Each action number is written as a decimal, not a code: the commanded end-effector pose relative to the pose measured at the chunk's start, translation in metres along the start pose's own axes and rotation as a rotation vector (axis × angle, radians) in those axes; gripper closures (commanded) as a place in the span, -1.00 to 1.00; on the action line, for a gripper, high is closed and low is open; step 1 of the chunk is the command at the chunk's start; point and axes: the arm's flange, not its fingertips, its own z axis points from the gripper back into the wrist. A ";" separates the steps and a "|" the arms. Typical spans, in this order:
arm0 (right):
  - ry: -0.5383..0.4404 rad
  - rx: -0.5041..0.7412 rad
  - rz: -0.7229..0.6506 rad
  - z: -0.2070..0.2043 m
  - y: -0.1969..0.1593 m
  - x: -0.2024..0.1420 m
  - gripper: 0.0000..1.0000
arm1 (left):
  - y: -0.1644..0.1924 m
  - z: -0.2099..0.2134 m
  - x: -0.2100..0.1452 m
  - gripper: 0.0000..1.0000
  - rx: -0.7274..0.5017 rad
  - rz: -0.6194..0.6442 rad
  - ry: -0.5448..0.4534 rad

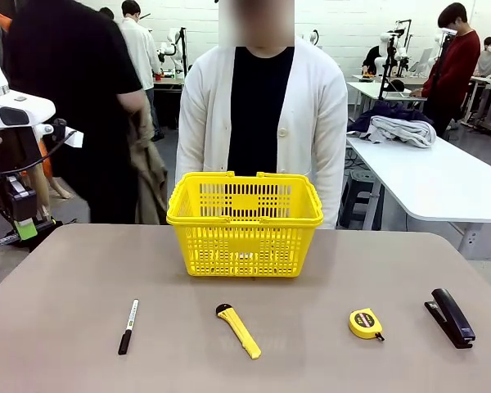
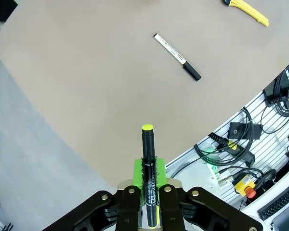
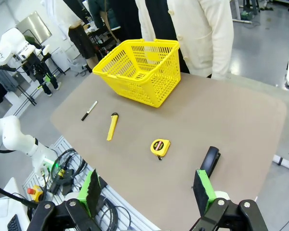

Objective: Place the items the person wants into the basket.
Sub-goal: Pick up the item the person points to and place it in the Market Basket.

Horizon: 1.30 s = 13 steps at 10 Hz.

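- Clock directions are read flat on the table (image 1: 82,278) as the front view sees it, with 12 toward the person (image 1: 311,115) and 6 toward the robot.
- The left gripper (image 2: 147,167) is clamped on the pen (image 2: 148,142). The pen's black barrel lies across the fingers between the green pads, and its yellow tip sticks out past them.
- In the front view this gripper hangs by the table's edge at about 10 o'clock, raised off the surface.
- The right gripper (image 3: 147,190) has its pads wide apart and holds nothing. It hovers over the near edge at about 5 o'clock.
- The basket (image 1: 244,246) stands upright at 12 o'clock, just in front of the person, with both handles folded down on the rim.
- The knife (image 1: 239,331) lies flat at 6 o'clock. Its black end points toward the basket and its yellow body slants toward 5.
- The stapler (image 1: 450,317) lies at 4 o'clock near the table's right edge. In the right wrist view it is just beyond one green pad.
- The tape measure (image 1: 366,323) sits between the knife and the stapler and touches neither.
- The marker (image 1: 128,326) lies at 8 o'clock, well apart from the knife, with its black end toward 6.
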 end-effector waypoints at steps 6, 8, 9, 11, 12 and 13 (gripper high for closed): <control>-0.011 0.016 0.012 -0.001 0.001 0.001 -1.00 | -0.044 0.054 0.189 0.78 0.164 -0.519 -0.115; -0.011 0.016 0.012 -0.001 0.001 0.001 -1.00 | -0.063 0.049 0.256 0.78 0.135 -0.650 -0.133; -0.011 0.016 0.012 -0.001 0.001 0.001 -1.00 | -0.068 0.045 0.278 0.78 0.123 -0.697 -0.131; -0.011 0.016 0.012 -0.001 0.001 0.001 -1.00 | -0.083 0.033 0.321 0.78 0.059 -0.795 -0.090; -0.011 0.016 0.012 -0.001 0.001 0.001 -1.00 | -0.093 0.024 0.339 0.78 0.048 -0.814 -0.077; -0.011 0.016 0.012 -0.001 0.001 0.001 -1.00 | -0.103 0.012 0.358 0.78 0.057 -0.835 -0.063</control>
